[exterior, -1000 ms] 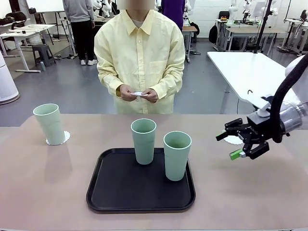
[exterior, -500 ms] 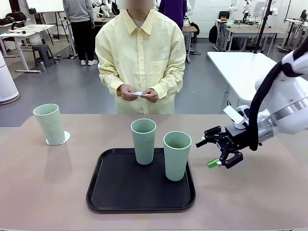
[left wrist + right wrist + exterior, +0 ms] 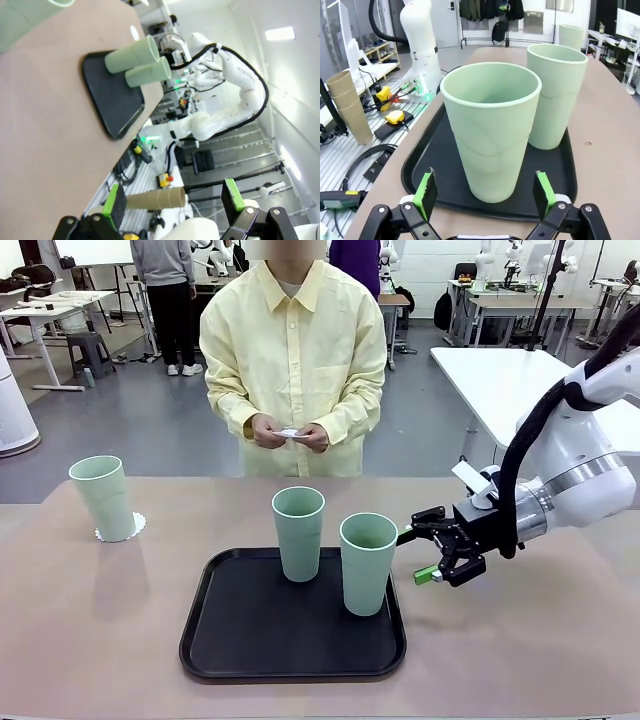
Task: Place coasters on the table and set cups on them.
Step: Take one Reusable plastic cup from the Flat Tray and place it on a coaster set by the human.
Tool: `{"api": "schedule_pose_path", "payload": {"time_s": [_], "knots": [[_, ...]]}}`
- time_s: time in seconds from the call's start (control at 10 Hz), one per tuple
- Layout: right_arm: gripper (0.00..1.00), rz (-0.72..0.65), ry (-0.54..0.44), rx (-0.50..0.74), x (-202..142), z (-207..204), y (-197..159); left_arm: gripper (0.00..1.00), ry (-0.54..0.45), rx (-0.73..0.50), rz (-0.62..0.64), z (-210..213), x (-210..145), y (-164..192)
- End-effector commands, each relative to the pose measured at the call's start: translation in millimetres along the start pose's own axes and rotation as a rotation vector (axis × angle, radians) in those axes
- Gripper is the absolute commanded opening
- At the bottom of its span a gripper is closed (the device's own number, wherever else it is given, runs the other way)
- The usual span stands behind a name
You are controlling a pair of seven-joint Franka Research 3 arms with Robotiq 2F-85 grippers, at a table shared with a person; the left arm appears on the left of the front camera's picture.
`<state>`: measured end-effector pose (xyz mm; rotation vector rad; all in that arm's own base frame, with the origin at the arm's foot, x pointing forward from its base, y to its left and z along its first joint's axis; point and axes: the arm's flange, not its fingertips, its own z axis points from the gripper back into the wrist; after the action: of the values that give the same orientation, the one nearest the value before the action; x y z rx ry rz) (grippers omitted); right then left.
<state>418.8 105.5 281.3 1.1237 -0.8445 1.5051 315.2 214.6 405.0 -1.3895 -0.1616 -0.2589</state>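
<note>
Right claw [image 3: 415, 555]: jaws wide, empty, turned sideways just off the right edge of the tray [image 3: 215, 640]. It is level with the near cup [image 3: 368, 565], which stands on the tray's right half. In the wrist view the fingers stand to either side of that cup but short of it.

Left claw [image 3: 172, 200]: open, empty, well apart from the tray.

Second cup [image 3: 298, 535]: on the tray's far middle. Third cup [image 3: 103, 498]: on the table [image 3: 100, 640], far left of the tray, standing on a coaster [image 3: 135, 528].

Step judged: reach for the near cup. Next calls for sliding in until the fingers straddle it, closing, and lifting it clear of the tray rim.

Unclear: the arm covers the table right of the tray, so a coaster there cannot be confirmed. The white thing in the person's hands [image 3: 288, 434] is too small to name.
</note>
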Motion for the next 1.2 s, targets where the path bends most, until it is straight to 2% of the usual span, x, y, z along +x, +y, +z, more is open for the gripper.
{"api": "schedule_pose_path", "payload": {"time_s": [0.0,1.1], "knots": [[1.0,-0.01,-0.009,0.002,3,-12,-8,1.0,-0.006,-0.003,-0.001,2,-1,-2],[1.0,-0.006,0.03,0.062,-21,-54,-29,1.0,-0.006,-0.003,-0.001,2,-1,-2]]}}
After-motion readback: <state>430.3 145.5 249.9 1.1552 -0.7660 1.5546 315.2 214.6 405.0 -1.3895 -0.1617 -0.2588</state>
